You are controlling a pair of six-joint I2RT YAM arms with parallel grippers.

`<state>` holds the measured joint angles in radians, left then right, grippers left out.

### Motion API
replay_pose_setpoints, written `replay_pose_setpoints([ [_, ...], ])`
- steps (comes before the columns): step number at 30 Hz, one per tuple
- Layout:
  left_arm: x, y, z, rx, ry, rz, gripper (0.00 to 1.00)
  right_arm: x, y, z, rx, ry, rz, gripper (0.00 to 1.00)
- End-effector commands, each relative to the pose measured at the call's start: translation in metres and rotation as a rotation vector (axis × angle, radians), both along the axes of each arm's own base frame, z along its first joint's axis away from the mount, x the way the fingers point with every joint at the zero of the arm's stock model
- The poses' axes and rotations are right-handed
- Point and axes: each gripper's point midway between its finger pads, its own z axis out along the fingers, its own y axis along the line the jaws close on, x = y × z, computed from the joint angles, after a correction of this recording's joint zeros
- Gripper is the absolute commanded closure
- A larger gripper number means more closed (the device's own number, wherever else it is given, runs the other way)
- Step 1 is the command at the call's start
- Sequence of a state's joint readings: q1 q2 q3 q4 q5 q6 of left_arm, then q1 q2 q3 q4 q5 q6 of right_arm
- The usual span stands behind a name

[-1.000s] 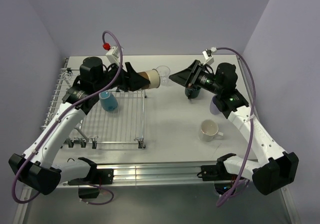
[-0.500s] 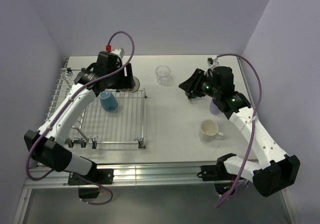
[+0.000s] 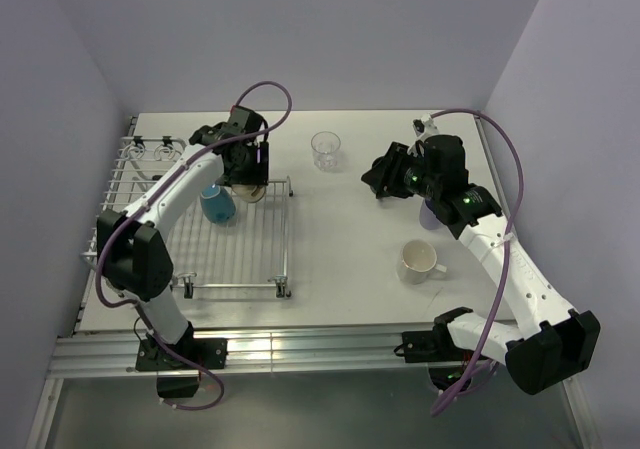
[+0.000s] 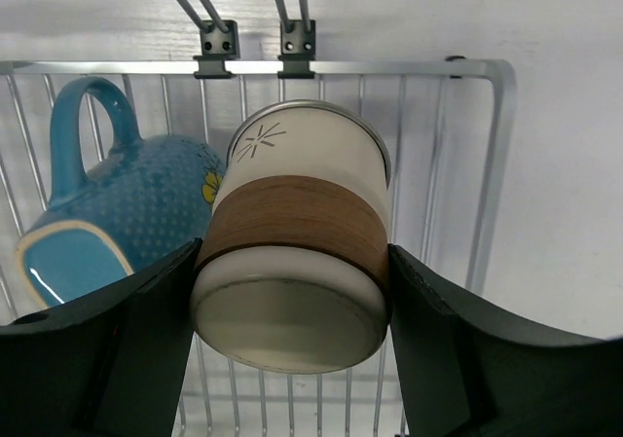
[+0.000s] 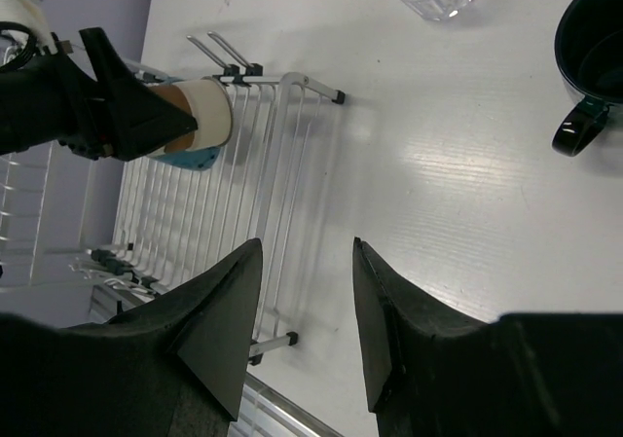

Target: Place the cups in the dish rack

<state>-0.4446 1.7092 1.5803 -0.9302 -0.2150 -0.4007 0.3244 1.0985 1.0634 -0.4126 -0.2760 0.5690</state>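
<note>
From above, the left arm has swung further over the dish rack (image 3: 288,234) than a moment ago. The brown cup (image 3: 251,191) is now lower, at the rack's far right corner. The left gripper (image 3: 243,176) points down and pinches it. The right gripper (image 3: 378,177) has hardly moved. The glass tumbler (image 3: 325,150), white mug (image 3: 420,261) and lavender cup (image 3: 430,215) stand on the table.

The left wrist view shows the brown cup squeezed between both fingers (image 4: 136,349), just beside the light blue mug (image 4: 127,223).

In the right wrist view the fingers (image 5: 219,320) are partly open, holding nothing. The dark teal mug (image 5: 594,57) stands nearby.
</note>
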Motion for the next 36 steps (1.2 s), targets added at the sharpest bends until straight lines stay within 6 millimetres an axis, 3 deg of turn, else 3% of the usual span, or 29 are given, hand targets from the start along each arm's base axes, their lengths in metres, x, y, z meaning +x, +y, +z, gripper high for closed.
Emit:
replay_pose_setpoints([
  [1, 0.013, 0.006, 0.009, 0.061, -0.031, 0.013, 1.0, 0.005, -0.003, 0.016, -0.013, -0.055, -0.003, 0.5],
  [16, 0.022, 0.002, -0.036, 0.121, 0.078, -0.011, 0.95, 0.006, -0.005, 0.003, -0.044, -0.026, 0.003, 0.5],
  [19, 0.022, 0.001, -0.04, 0.119, 0.085, -0.014, 0.89, 0.006, -0.006, 0.002, -0.05, -0.024, -0.001, 0.5],
  [23, 0.021, 0.0, -0.044, 0.116, 0.092, -0.019, 0.7, 0.007, -0.007, -0.002, -0.061, -0.014, -0.007, 0.5],
  [36, 0.011, 0.0, -0.043, 0.104, 0.105, -0.045, 0.49, 0.007, -0.007, -0.009, -0.067, -0.004, -0.007, 0.5],
])
